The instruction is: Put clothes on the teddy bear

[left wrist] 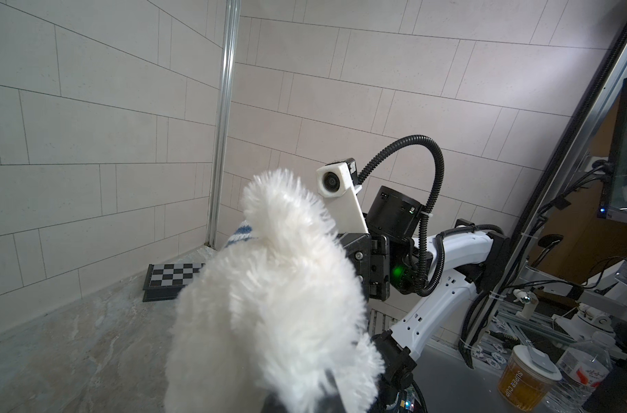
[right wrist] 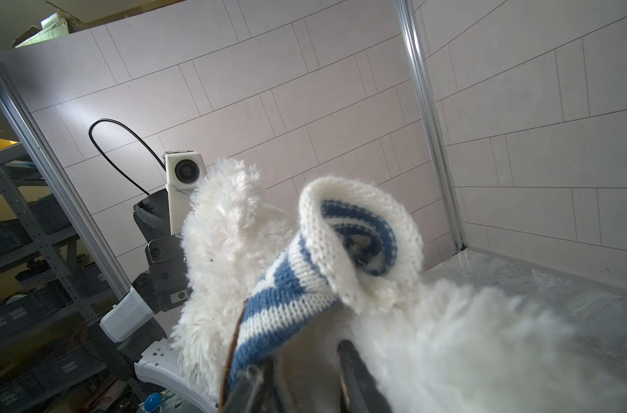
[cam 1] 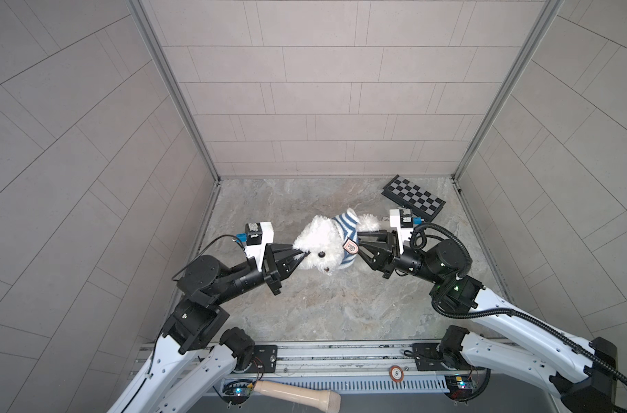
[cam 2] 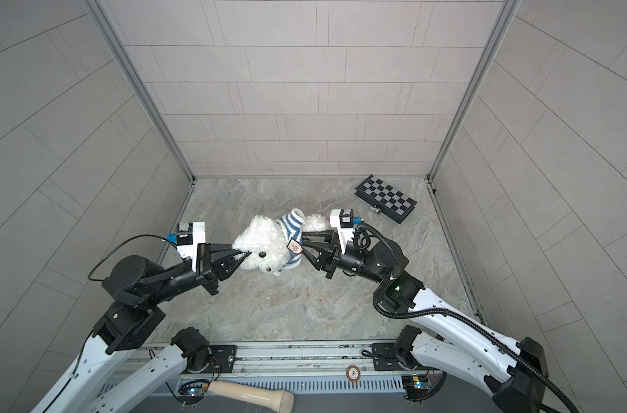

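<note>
A: Where was the teddy bear?
B: Over the worktop's middle, striped shirt around its body. The left tool was closed on its head fur.
A: And the right tool?
B: Jaws somewhat apart at the shirt hem; whether gripping, I could not tell.

Pale tiled walls, grey marbled floor, aluminium posts.

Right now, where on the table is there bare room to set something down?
The widest bare tabletop lies between the teddy bear and the front rail. A smaller patch lies between back wall, bear and chessboard. The middle is crowded: left end effector and right end effector meet at the bear.
</note>
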You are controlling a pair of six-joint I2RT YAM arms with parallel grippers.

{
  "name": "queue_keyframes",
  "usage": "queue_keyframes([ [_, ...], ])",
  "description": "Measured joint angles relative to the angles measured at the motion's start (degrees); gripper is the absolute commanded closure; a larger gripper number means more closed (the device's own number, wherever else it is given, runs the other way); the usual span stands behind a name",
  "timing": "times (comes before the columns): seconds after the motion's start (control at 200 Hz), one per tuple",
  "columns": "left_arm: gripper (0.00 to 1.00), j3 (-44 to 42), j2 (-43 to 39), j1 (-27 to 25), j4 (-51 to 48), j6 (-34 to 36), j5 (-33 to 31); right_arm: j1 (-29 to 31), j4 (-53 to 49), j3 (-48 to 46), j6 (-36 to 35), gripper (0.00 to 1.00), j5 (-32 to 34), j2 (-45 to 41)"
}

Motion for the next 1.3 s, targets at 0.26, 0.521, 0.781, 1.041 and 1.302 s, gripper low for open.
queue_keyframes([
  [0.26, 1.00, 0.0, 0.0, 0.0, 0.0, 0.0, 0.0, 0.0, -0.9, 3.3, -0.3, 0.78, -3.5, 3.3],
  [0.521, 1.00, 0.0, 0.0, 0.0, 0.0, 0.0, -0.1, 0.1, -4.0, 5.5, -1.0, 0.70, -6.6, 4.8],
  [0.781, 1.00, 0.0, -0.4, 0.0, -0.2, 0.1, -0.5, 0.3, -7.7, 8.8, -2.1, 0.89, -9.1, 7.3],
  [1.041, 1.00, 0.0, -1.1, 0.0, -1.4, 0.2, -1.1, 0.3, -11.7, 10.0, -4.0, 1.00, -8.5, 7.1],
  [1.302, 1.00, -0.1, -2.0, 0.0, -2.4, 0.7, -2.1, -1.4, -26.7, 12.4, -11.2, 1.00, 1.3, 0.4],
])
